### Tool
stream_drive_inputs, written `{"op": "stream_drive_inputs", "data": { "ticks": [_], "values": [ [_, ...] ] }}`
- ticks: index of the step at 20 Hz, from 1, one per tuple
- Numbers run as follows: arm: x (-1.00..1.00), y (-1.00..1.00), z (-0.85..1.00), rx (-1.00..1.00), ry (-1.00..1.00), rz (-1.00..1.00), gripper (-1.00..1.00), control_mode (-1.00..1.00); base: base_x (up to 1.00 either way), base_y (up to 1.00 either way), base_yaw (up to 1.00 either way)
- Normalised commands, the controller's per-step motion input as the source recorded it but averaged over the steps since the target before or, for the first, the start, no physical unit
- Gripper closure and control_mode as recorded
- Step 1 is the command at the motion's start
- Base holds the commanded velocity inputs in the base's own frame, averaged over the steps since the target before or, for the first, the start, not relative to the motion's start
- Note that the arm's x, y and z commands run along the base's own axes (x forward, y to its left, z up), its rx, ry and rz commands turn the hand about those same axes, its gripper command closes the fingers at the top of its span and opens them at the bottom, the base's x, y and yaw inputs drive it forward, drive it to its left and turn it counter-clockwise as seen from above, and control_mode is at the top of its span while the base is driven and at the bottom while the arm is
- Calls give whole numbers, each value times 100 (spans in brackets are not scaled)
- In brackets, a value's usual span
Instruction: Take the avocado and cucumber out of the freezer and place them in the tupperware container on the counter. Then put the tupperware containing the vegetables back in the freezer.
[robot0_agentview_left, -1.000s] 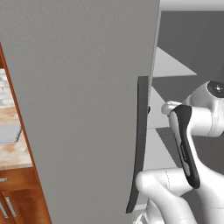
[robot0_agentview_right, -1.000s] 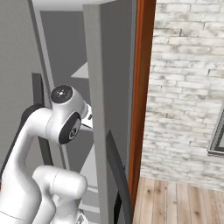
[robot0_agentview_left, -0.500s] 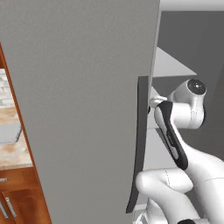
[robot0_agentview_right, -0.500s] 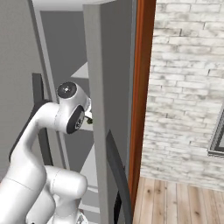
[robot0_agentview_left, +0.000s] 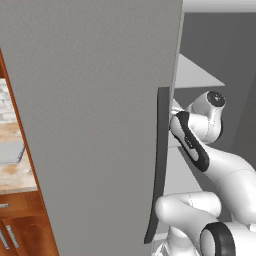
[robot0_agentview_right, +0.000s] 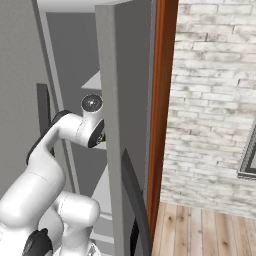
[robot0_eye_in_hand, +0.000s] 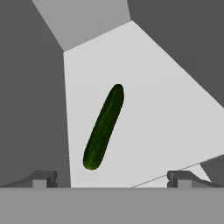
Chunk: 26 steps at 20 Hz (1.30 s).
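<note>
Cucumber on the freezer shelf, ahead of the gripper

The cucumber (robot0_eye_in_hand: 104, 127) lies alone on a pale shelf (robot0_eye_in_hand: 166, 109) in the freezer (robot0_agentview_left: 95, 115); the gripper (robot0_eye_in_hand: 111, 178) has fingers wide apart, short of it, untouching

White arm (robot0_agentview_right: 55, 150) reaching past freezer (robot0_agentview_right: 107, 100) door edge; brick wall (robot0_agentview_right: 215, 100) right.

A whitewashed brick wall (robot0_agentview_right: 215, 100) rises above a wood-plank floor (robot0_agentview_right: 210, 230).
</note>
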Motion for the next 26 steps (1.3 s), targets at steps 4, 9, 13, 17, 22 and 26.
{"op": "stream_drive_inputs", "data": {
  "ticks": [4, 9, 13, 17, 22, 26],
  "values": [
    [50, 0, -35, 4, 0, 0, -100, -100, 0, 0, 0],
    [43, 0, -36, 0, 0, 0, -100, -100, 0, 0, 0],
    [45, 0, -33, 0, 1, 0, -100, -100, 0, 0, 0],
    [42, 0, -22, 1, 0, 0, -100, -100, 0, 0, 0],
    [39, 0, -16, 3, 0, 0, -100, -100, 0, 0, 0],
    [35, 0, -17, 1, 1, 0, -100, -100, 0, 0, 0]
  ]
}}
